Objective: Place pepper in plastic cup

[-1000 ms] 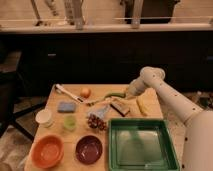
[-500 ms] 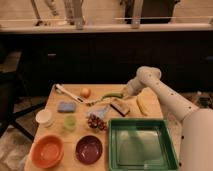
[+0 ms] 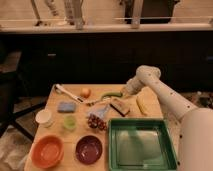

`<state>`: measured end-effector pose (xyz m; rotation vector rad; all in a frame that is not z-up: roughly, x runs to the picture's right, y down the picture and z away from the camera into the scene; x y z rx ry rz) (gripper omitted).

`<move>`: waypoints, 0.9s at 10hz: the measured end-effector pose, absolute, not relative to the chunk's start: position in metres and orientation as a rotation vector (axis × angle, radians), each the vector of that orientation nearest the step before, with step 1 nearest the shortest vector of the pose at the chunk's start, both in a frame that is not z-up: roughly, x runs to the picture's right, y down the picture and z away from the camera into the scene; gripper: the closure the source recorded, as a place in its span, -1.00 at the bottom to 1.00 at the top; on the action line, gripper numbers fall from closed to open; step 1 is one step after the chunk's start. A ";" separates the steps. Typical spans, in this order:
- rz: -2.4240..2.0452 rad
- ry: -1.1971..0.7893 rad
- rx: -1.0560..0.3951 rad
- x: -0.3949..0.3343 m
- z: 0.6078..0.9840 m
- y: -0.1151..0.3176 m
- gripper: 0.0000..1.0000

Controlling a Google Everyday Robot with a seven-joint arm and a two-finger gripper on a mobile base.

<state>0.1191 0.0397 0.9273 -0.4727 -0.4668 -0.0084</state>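
Note:
The pepper (image 3: 111, 95), slim, curved and dark green, is held over the wooden table (image 3: 150, 114) near its far edge. My gripper (image 3: 125, 92) hangs at the pepper's right end, low over the table, shut on the pepper. Two cups stand at the left: a pale green translucent plastic cup (image 3: 70, 122) and a white cup (image 3: 44, 117). Both are far from the gripper.
A yellow banana-like piece (image 3: 141, 105) and a brown bar (image 3: 120, 106) lie right below the gripper. Also on the table are an orange fruit (image 3: 86, 92), a white utensil (image 3: 67, 92), a blue sponge (image 3: 66, 107), a dark cluster (image 3: 96, 122), an orange bowl (image 3: 47, 151), a purple bowl (image 3: 89, 149) and a green tray (image 3: 112, 145).
The arm has moved slightly left and the gripper has stayed at about the same height. The pepper has moved left with the gripper; the other things have not moved.

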 end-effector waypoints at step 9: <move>-0.277 -0.604 -0.441 0.012 0.882 0.033 1.00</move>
